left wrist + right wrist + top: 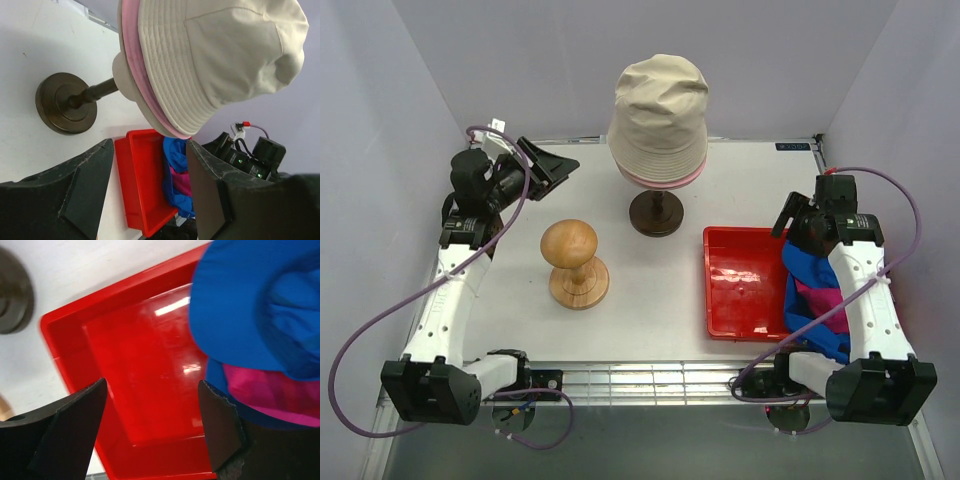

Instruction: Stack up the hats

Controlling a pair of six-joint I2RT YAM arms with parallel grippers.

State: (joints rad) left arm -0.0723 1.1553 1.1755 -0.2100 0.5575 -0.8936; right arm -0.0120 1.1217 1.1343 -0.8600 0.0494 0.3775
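Hats sit in two places. The beige bucket hat (658, 110) is pulled down over the light pink bucket hat (666, 179), of which only a thin rim shows, and both sit on the cream mannequin head (124, 75) atop its dark stand (656, 213) at the back of the surface (650, 315). The bright blue cap (807, 272) and the magenta cap (828, 306) lie bunched together at the right side of the red tray (740, 285), partly under the right arm. A wooden hat block (573, 263) stands bare, left of centre. The left end effector (150, 150) is released and empty, near the back left corner. The right end effector (152, 385) hangs over the tray, released, grasping nothing.
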